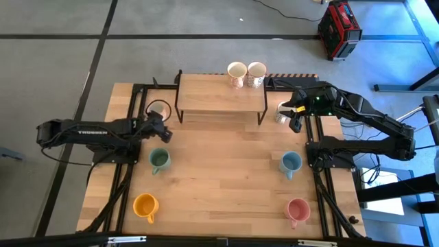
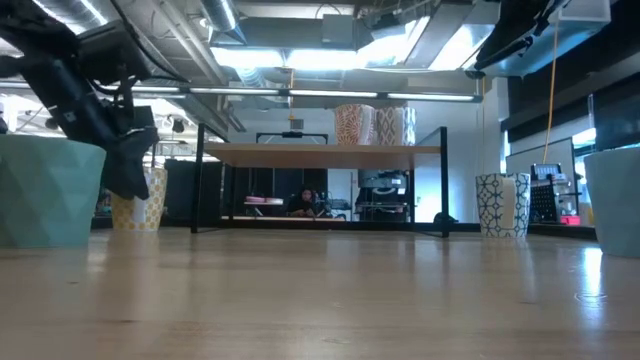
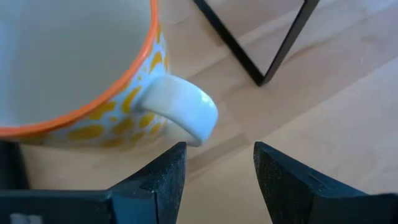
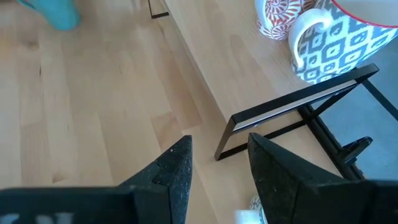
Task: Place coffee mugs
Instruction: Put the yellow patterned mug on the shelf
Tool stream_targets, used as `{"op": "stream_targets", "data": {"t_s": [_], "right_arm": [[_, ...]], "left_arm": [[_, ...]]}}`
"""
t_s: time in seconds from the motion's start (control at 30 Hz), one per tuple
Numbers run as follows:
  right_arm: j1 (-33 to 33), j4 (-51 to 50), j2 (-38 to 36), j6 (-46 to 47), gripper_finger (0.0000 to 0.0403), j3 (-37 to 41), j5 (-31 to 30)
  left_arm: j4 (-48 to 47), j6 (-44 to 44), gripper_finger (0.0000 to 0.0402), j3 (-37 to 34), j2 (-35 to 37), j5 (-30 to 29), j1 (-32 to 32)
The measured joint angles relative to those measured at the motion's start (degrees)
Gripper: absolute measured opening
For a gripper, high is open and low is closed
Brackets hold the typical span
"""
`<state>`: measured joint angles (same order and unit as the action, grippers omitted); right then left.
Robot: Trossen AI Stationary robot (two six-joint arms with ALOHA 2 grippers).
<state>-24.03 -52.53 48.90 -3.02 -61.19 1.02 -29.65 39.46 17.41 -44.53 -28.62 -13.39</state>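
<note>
We find the left hand (image 1: 162, 132) with its fingers released and empty, hovering just beside the yellow-dotted mug (image 1: 159, 110) at the back left of the tabletop (image 1: 226, 185). In the left wrist view the mug's white handle (image 3: 180, 112) sits just ahead of the gap between the fingers, untouched. The right hand (image 1: 293, 118) hangs at the right end of the wooden shelf (image 1: 221, 96), above the blue-patterned mug (image 1: 282, 114); its fingers stand apart and grasp nothing.

In our judgement the step in hand is taking the yellow-dotted mug to set it on the shelf. To do it well, the left hand should advance squarely so the fingers straddle the handle or the rim, clench firmly, then lift clear before travelling.

Two mugs already stand on the shelf: a blue-grey-patterned one (image 1: 236, 73) with a red rim and a red-patterned one (image 1: 256, 73), close together. The shelf's black leg (image 1: 178, 103) stands near the yellow-dotted mug and could catch it on the way up. The green mug (image 1: 160, 160), orange mug (image 1: 145, 205), light blue mug (image 1: 291, 163) and pink mug (image 1: 297, 210) wait well apart in front.
</note>
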Motion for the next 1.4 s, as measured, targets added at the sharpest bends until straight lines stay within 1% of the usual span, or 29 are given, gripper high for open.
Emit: {"op": "stream_targets", "data": {"t_s": [0.2,0.43,0.6,0.7,0.83,1.03,1.17,1.23,1.4], "right_arm": [[0.00,0.00,0.00,0.12,0.0147,-0.02,0.02],[0.00,0.00,-0.02,0.19,0.0147,-0.04,0.02],[0.00,0.00,-0.02,0.19,0.0147,-0.04,0.02],[0.00,0.00,-0.02,0.19,0.0147,-0.04,0.02],[0.00,0.02,-0.02,0.17,0.0147,-0.04,0.02],[0.00,0.02,-0.02,0.19,0.0147,-0.04,0.02],[0.00,0.02,-0.02,0.52,0.0147,-0.04,0.04],[0.00,0.02,-0.02,1.00,0.0147,-0.04,0.04],[0.00,0.02,-0.02,1.11,0.0147,-0.04,0.04]], "left_arm": [[4.48,-0.90,0.0183,-2.26,-0.02,-4.06,0.00],[11.96,-2.59,0.0183,-4.30,-0.02,-5.70,0.02],[12.78,-4.33,0.0171,-4.37,-0.02,-8.60,0.04],[12.80,-5.77,0.0155,-4.56,-0.02,-8.83,0.02],[12.72,-5.73,0.0124,-5.57,-0.02,-9.52,0.00],[12.70,-5.64,0.0062,-6.45,-0.02,-9.91,0.02],[12.70,-6.43,0.0023,-6.39,0.02,-12.10,-0.02],[12.72,-6.58,0.0016,-6.36,0.08,-12.13,-0.02],[12.72,-6.58,0.0016,-6.34,0.07,-11.21,0.00]]}}
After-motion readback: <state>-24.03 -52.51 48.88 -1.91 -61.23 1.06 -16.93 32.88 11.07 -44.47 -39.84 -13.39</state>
